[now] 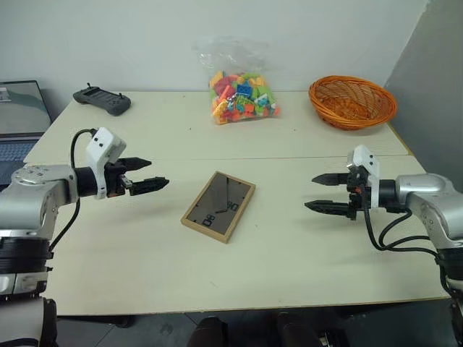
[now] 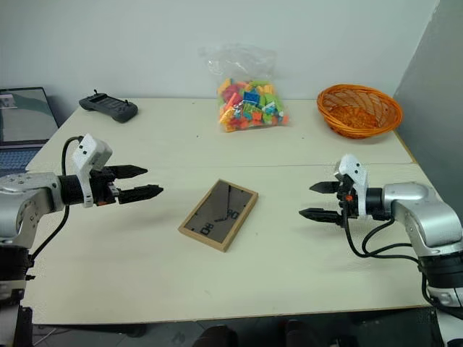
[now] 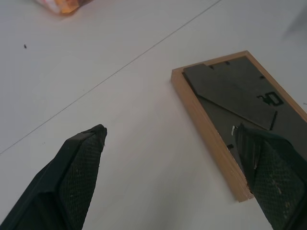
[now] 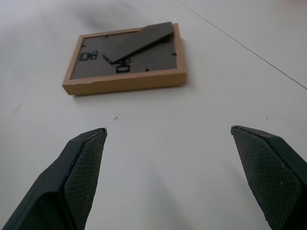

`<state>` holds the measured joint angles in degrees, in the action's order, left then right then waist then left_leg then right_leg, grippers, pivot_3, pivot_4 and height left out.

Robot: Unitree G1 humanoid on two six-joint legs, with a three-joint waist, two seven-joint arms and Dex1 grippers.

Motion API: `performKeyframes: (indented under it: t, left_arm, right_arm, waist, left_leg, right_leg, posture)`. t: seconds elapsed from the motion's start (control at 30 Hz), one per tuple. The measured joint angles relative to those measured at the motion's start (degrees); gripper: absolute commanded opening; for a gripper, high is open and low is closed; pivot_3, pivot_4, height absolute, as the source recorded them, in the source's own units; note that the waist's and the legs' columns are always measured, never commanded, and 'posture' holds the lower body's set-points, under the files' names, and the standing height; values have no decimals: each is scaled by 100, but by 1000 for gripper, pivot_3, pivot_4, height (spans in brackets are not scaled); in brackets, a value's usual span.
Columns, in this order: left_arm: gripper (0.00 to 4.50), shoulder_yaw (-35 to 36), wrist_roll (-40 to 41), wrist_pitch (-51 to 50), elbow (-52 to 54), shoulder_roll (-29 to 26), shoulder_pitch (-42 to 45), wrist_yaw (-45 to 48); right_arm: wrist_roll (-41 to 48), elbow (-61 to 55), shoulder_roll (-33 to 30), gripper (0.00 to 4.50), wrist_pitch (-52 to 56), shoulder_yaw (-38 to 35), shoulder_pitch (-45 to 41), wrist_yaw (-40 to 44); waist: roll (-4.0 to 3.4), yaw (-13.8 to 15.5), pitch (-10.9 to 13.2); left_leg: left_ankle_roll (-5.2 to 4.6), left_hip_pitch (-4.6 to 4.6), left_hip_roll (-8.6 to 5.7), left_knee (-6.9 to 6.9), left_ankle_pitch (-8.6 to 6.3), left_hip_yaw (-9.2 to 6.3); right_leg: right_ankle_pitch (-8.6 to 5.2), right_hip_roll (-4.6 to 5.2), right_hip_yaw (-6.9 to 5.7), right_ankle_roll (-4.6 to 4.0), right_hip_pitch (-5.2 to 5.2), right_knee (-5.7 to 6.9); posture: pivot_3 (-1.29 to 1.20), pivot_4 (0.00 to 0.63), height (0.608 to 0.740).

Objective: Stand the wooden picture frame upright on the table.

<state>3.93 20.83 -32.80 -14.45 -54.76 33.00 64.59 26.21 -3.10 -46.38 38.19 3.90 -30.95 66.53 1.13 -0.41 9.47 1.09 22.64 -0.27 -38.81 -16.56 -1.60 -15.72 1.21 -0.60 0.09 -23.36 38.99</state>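
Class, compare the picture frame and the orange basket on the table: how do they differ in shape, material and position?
The frame is a flat wooden rectangle; the basket is a round woven bowl. The frame lies back side up near the table's middle, between the two grippers; the basket sits open side up at the far right corner. The frame's back is dark grey with a pale rim; the basket is orange throughout. Both rest on the table, untouched.

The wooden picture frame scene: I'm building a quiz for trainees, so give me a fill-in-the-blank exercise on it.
1. The small light-wood picture frame lies flat with its dark ____ panel facing up.
2. Both the left gripper and the right gripper are ____.
3. The orange woven wicker ____ sits at the pale cream table's far right corner.

Missing words: back; open; basket
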Motion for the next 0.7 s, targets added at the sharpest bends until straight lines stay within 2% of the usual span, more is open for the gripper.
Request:
performKeyframes:
  t: [0.27, 0.4, 0.53, 0.7]
  left_arm:
    - [4500, -225, -438, 523, -481, 86, 110, 19]
    - [4500, -230, -546, 702, -610, 267, 110, -80]
    - [3950, -235, -696, 1069, -814, 684, 102, -397]
    - [2828, -335, -998, 1661, -1170, 1243, 103, -819]
  right_arm:
    - [-188, 180, 28, 4418, -109, 78, -16, -72]
    - [-367, 206, 284, 4418, -140, 78, -17, -474]
    - [-757, 362, 722, 3847, -159, 202, -26, -1154]
    - [-1086, 345, 1268, 2580, -134, 648, -64, -1563]
  waist:
    - [0, 11, 0]
    - [1, 11, -1]
    - [2, 17, -2]
    - [3, 16, -2]
  left_leg:
    - [0, 15, -1, -6, 0, 0]
    - [0, 14, 0, -6, 0, 0]
    - [2, 19, -1, -11, 1, 1]
    - [2, 21, -1, -12, 1, 1]
  right_leg:
    - [0, 4, 1, 0, -15, 4]
    - [0, 4, 2, 0, -15, 6]
    - [1, 6, 2, 0, -19, 9]
    - [1, 6, 3, -1, -22, 11]
  posture:
    - [0, 150, 740]
    - [0, 150, 740]
    - [0, 150, 740]
    - [0, 150, 740]
